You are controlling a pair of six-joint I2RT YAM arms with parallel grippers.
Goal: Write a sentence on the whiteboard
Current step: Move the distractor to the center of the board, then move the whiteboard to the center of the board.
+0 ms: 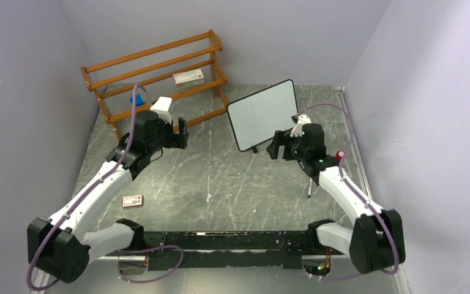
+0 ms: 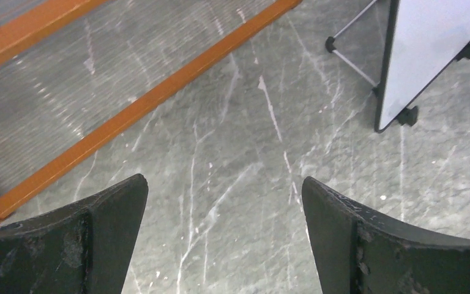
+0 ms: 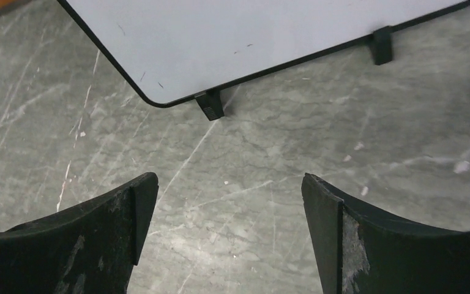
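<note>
- Whiteboard (image 1: 263,114): stands propped on short black feet (image 3: 210,105), just ahead of the right gripper (image 3: 229,190), lower rounded corner nearest its fingertips, not touching.
- Face of board: plain white with a thin black frame, a few faint specks in the right wrist view.
- Right gripper: jaws spread wide, nothing between them, only grey marbled table (image 3: 245,159) below.
- Left gripper (image 2: 223,190): jaws likewise spread wide and holding nothing; whiteboard well ahead and to its right.
- Orange wooden rack (image 1: 159,73): ahead and to the left of the left gripper, close by; small white box (image 1: 188,77) on a shelf.
- Small card (image 1: 133,200): flat on table, behind the left gripper, beside its forearm.
</note>
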